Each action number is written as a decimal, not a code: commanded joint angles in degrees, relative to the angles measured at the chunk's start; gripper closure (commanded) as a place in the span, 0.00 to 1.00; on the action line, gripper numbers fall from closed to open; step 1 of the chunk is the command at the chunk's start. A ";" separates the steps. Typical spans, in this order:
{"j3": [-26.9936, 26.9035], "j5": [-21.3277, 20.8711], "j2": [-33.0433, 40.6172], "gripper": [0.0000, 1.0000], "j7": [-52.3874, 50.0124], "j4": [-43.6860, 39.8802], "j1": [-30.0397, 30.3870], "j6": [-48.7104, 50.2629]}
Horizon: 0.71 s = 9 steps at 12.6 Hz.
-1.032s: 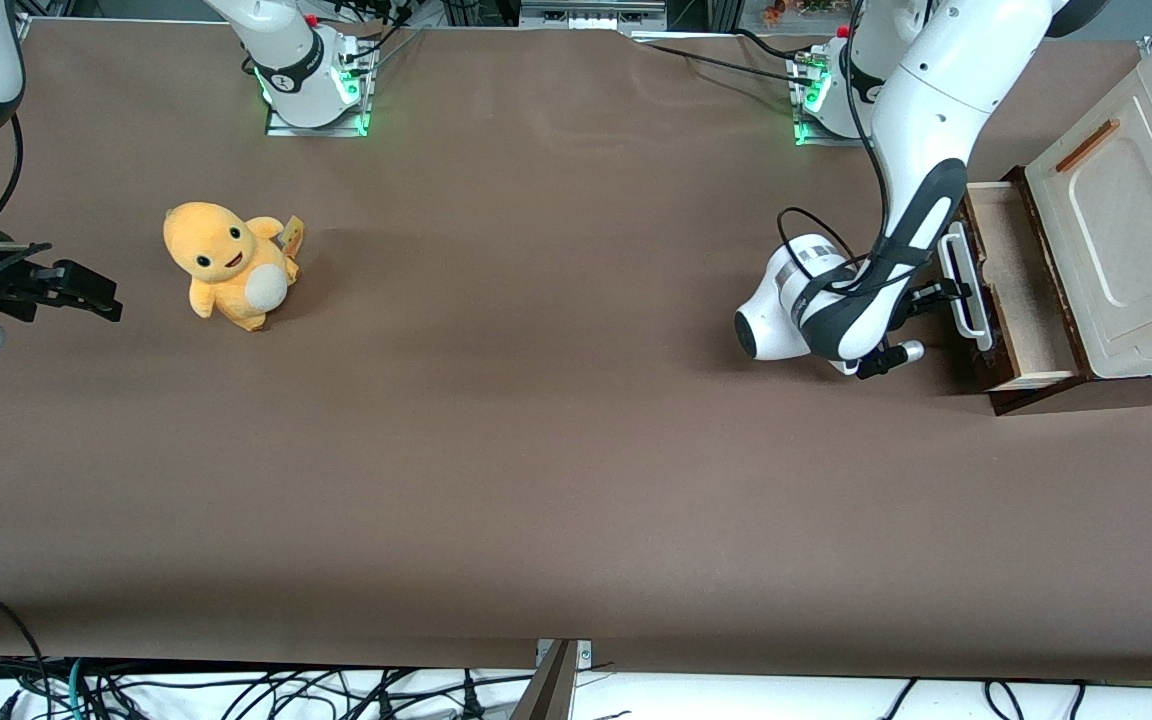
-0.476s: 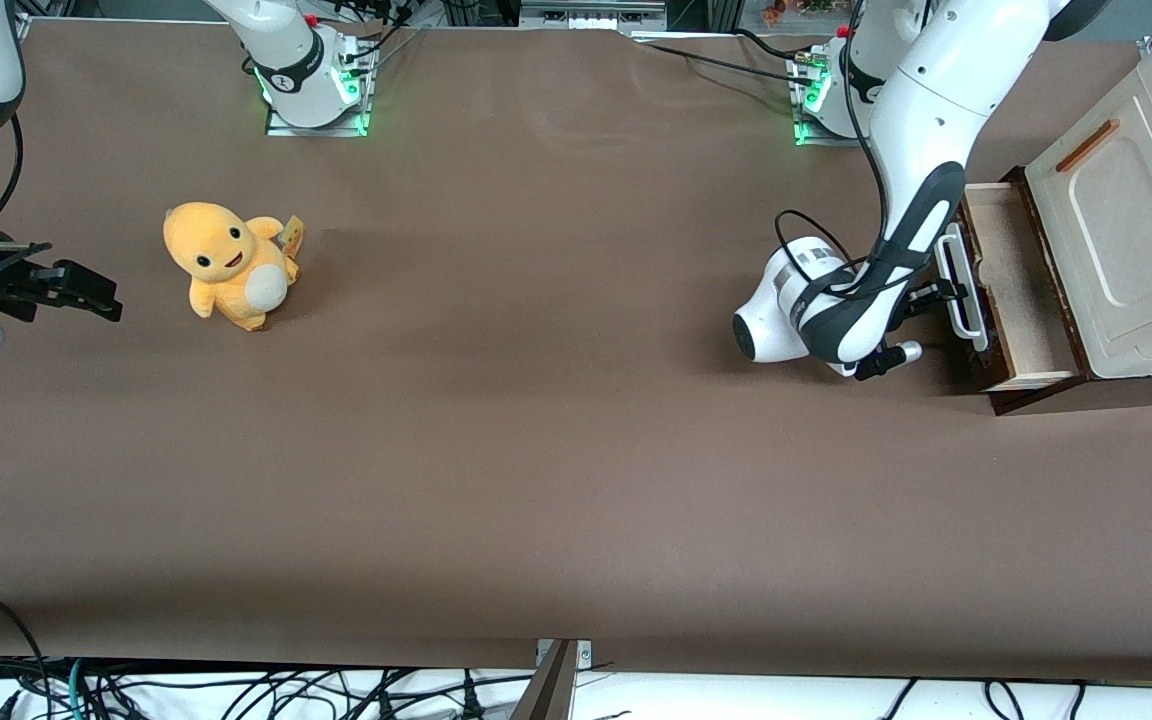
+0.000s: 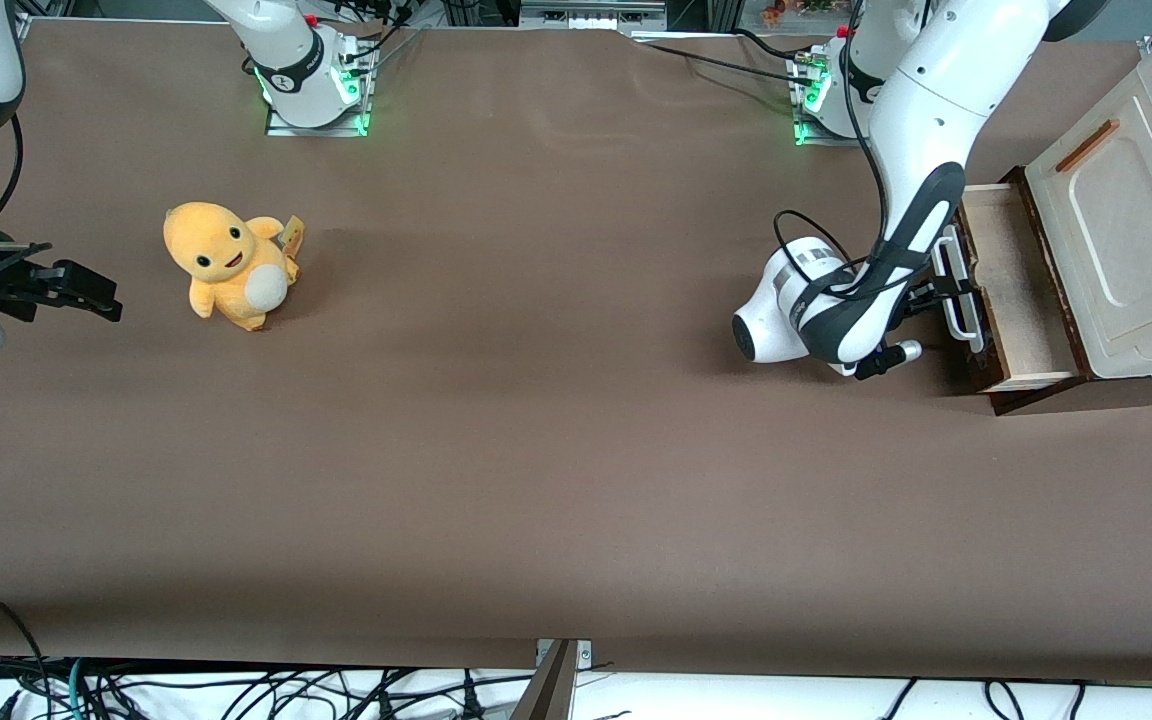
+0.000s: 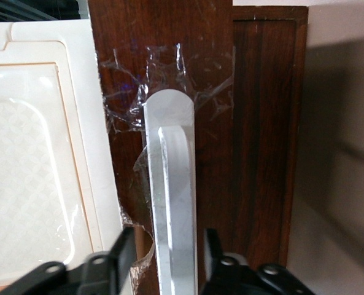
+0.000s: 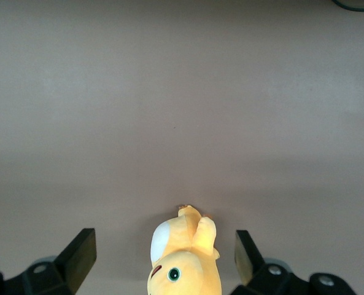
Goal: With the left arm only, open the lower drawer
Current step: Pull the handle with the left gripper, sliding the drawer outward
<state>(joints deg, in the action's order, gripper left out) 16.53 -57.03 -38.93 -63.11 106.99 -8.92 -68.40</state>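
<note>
My claw [image 4: 164, 261] sits right at the white bar handle [image 4: 172, 209] of the lower drawer [image 3: 1011, 290], one black finger [image 4: 121, 252] on each side of the bar. The fingers stand only a little wider than the bar itself; on the wrist feed I see a gap on each side, so they're not pinching it, just bracketing it. From the front, the claw [image 3: 936, 293] meets the handle about midway along its length. One handle, one drawer front, dark brown and worn, with crinkled clear tape [image 4: 163, 74] stuck above the bar's rounded end. The drawer is pulled part-way out of the cabinet [image 3: 1126, 220], pale wood showing inside, at the working arm's end of the desk [image 3: 536, 450]. Above it is one cream panel [image 3: 1121, 215] with a thin orange-brown handle [image 3: 1086, 146]. The left arm [image 3: 921, 130] reaches down to it. One yellow plush toy [image 3: 229, 263] lies on its back, well apart, toward the parked arm's end.
</note>
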 commanded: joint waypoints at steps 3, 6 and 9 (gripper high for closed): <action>0.08 3.93 -0.45 0.24 1.49 -3.00 -0.31 0.99; 0.16 8.16 -0.45 0.25 3.24 -7.31 -0.40 0.99; 1.22 13.51 -0.01 0.13 11.66 -14.59 -0.40 1.51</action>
<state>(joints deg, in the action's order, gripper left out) 17.27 -46.84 -38.88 -56.81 98.15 -9.12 -68.40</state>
